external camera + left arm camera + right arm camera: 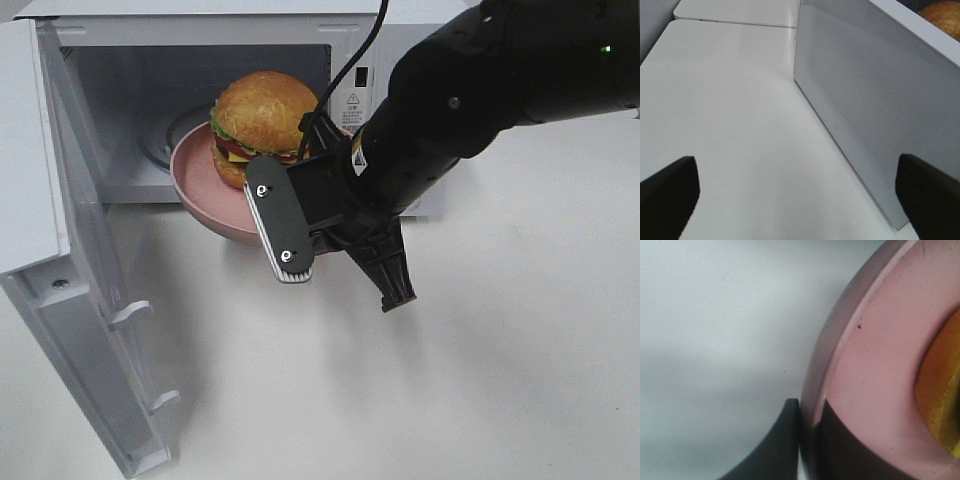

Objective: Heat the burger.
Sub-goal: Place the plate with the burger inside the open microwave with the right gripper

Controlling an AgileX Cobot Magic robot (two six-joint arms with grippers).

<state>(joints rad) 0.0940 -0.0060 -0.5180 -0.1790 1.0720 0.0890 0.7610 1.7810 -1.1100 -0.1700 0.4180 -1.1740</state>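
Observation:
The burger [262, 110] has a glossy brown bun over lettuce, tomato and cheese. It rides on a round pink plate [200, 185] that hangs at the mouth of the open microwave [200, 30], above the table. My right gripper [258, 205] is shut on the plate's near rim. The right wrist view shows the two dark fingers [785, 440] pinching the rim [840, 355], with a yellow edge of the burger [940, 400] beside them. My left gripper [800, 200] is open and holds nothing. It is well above the table beside the outside of the microwave door [865, 110].
The microwave door [90, 330] swings out to the front left, with its handle facing the table. The right arm [480, 90] crosses in from the upper right. The white table [480, 380] spreads out in front and to the right.

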